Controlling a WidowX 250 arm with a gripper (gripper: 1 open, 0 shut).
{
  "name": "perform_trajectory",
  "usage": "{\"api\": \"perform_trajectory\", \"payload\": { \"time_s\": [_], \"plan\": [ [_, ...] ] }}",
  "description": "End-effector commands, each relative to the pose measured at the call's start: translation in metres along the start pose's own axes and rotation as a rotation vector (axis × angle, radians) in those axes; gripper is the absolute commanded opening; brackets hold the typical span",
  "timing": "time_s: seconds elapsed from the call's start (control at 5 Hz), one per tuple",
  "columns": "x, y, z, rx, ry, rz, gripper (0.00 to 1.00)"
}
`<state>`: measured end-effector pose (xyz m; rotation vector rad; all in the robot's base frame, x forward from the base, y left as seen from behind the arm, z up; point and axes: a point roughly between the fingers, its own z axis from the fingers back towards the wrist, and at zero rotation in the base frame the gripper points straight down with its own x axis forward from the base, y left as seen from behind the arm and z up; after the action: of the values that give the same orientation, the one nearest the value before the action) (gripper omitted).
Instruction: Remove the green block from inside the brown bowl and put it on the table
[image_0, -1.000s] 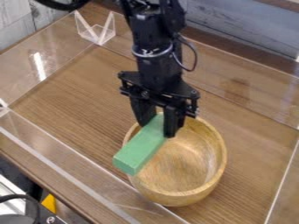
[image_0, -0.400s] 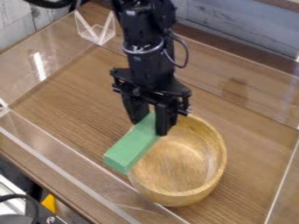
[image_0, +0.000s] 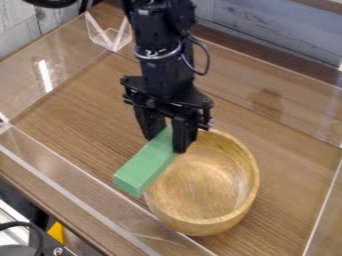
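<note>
Green block (image_0: 143, 172) is gripped in the pincer (image_0: 166, 143) by its upper end, the free end slanted down toward 7 o'clock. Since the earlier frames, arm and block have been shifted toward 9 o'clock, a small move; the brown bowl (image_0: 203, 187) has not been moved. More of the bowl's inside is now exposed, and the block now lies over the bowl's rim at about 10 o'clock, its lower end seen past the rim on the side of the tabletop (image_0: 78, 117). Whether the rim is touched cannot be told. Lift-out judged mostly done, placing still to come. A bit more travel toward 9 o'clock seems needed so the whole block is past the rim, then lowering and release. If let go too early, the block could be caught on the rim or dropped back inside.
</note>
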<state>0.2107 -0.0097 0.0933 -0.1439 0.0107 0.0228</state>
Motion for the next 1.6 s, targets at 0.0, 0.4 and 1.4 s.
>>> {"api": "perform_trajectory", "payload": {
  "time_s": [0.0, 0.4, 1.4],
  "plan": [
    [0.001, 0.004, 0.008, 0.007, -0.037, -0.009, 0.00],
    [0.000, 0.012, 0.007, 0.020, -0.038, -0.005, 0.00],
    [0.016, 0.038, 0.029, 0.065, -0.125, 0.005, 1.00]
  ]
}}
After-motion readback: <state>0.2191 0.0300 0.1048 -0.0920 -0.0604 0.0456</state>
